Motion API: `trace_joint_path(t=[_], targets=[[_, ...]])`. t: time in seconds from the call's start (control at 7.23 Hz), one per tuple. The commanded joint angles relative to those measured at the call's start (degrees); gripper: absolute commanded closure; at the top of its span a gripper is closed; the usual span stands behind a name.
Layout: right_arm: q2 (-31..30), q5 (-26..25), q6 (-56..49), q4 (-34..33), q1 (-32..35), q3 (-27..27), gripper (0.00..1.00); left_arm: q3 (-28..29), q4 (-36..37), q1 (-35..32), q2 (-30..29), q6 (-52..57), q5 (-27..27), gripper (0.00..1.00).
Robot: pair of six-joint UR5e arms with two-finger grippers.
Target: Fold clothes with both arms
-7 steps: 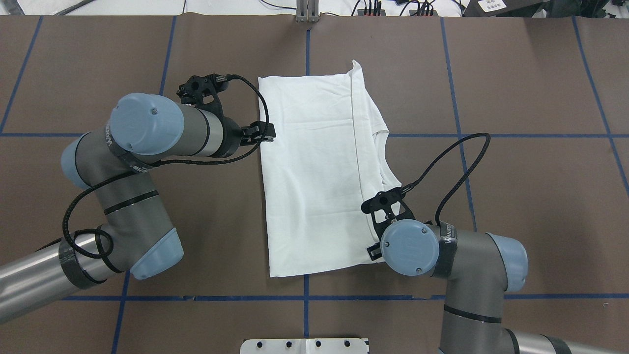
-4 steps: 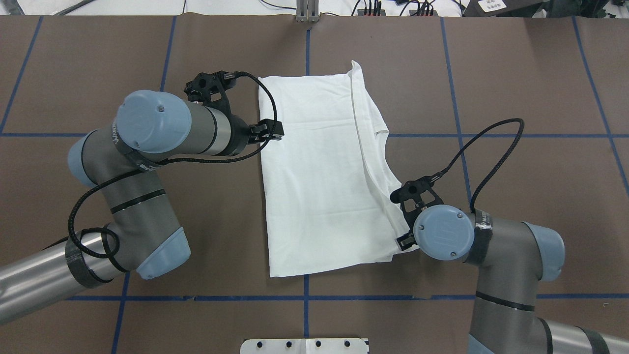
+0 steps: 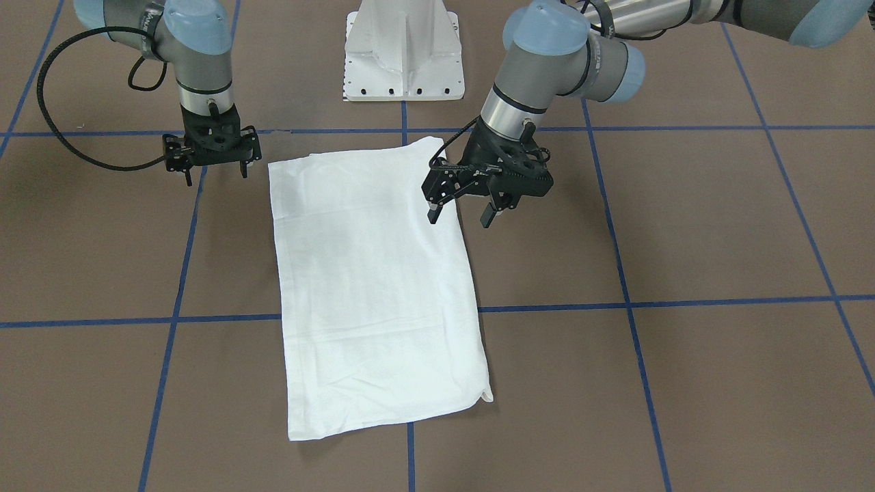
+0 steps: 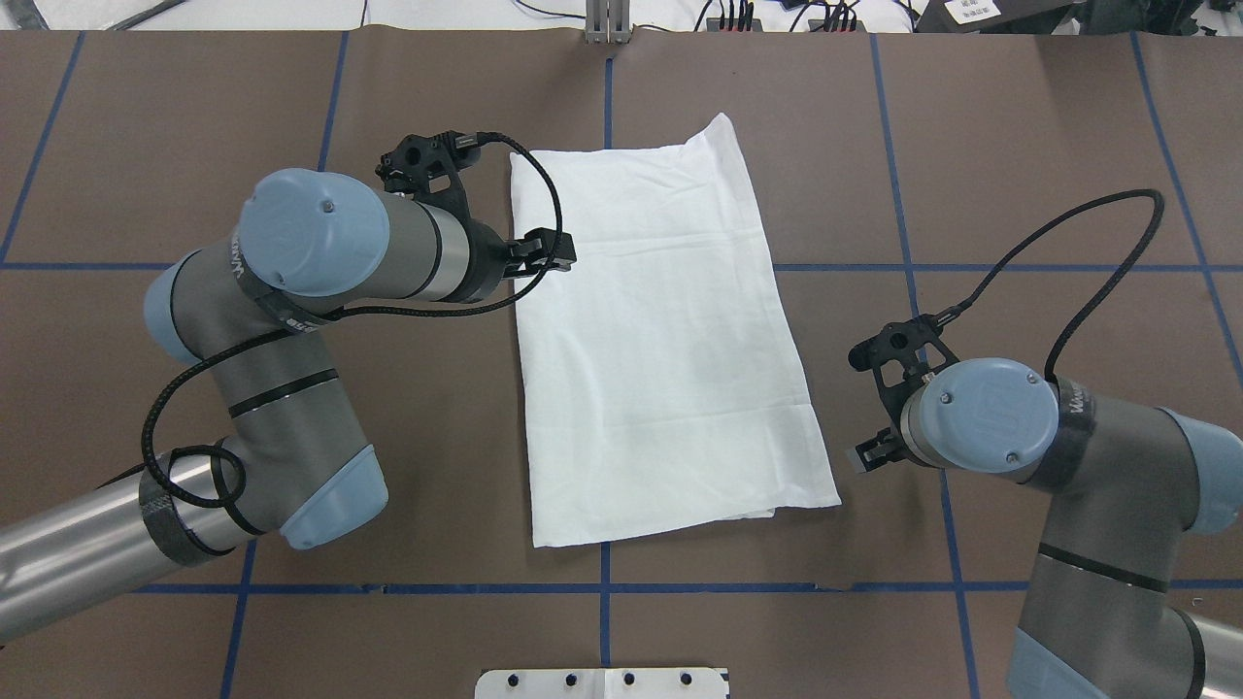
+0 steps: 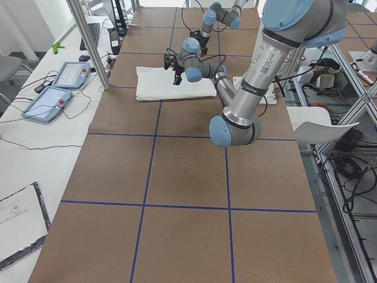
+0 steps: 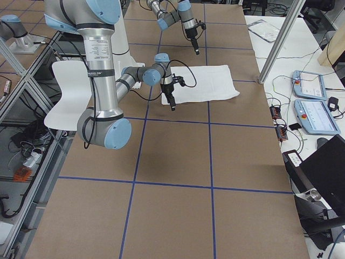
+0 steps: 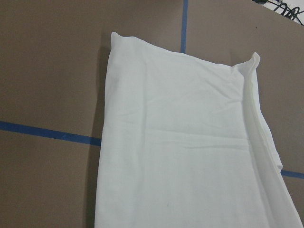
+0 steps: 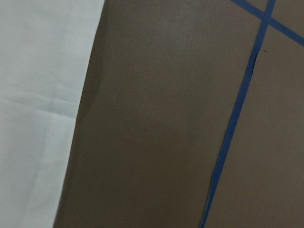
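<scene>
The clothes are one white shirt (image 4: 660,330), folded into a long plain rectangle flat on the brown table (image 4: 1020,194); no print shows. It also appears in the front view (image 3: 369,287) and the left wrist view (image 7: 190,142), and its edge in the right wrist view (image 8: 38,95). My left gripper (image 3: 459,219) hovers open above the shirt's long edge on the robot's left, holding nothing. My right gripper (image 3: 216,175) stands open over bare table, just off the shirt's near corner on the robot's right, apart from the cloth.
The white metal pedestal (image 3: 403,55) stands at the robot's side of the table. Blue tape lines (image 4: 913,267) cross the brown cover. Tablets (image 5: 70,73) and cables lie on a side bench beyond the far edge.
The right gripper carried the shirt's right-hand layer outward, let it go and moved off onto bare table. The shirt now lies wider and flat. The left gripper crept slightly toward the shirt.
</scene>
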Motion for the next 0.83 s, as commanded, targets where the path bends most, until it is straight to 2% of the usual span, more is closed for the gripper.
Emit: trace_joint_path(t=[0.0,0.14,0.42,0.55,0.69], targets=[[11.4,0.94,-0.04,-0.04,2.48,-4.57,0.0,-0.16,-0.04,0.0,-0.03,0.09,0.22,0.0],[15.22,1.11,0.13,-0.04,3.27,-7.82,0.0,-0.59,0.05,0.0,0.4,0.17,0.39,0.0],[15.61,4.69,0.83,0.39,3.89,-6.46,0.0,-0.07,0.75,0.17,0.93,0.53,-0.39,0.0],[15.43,6.63,0.93,0.4,4.16,-4.8,0.0,-0.77,1.88,0.87,2.94,-0.34,-3.88,0.0],[15.26,8.39,1.62,0.4,4.25,-3.82,0.0,-1.21,1.72,2.1,5.22,-7.83,-7.04,0.0]])
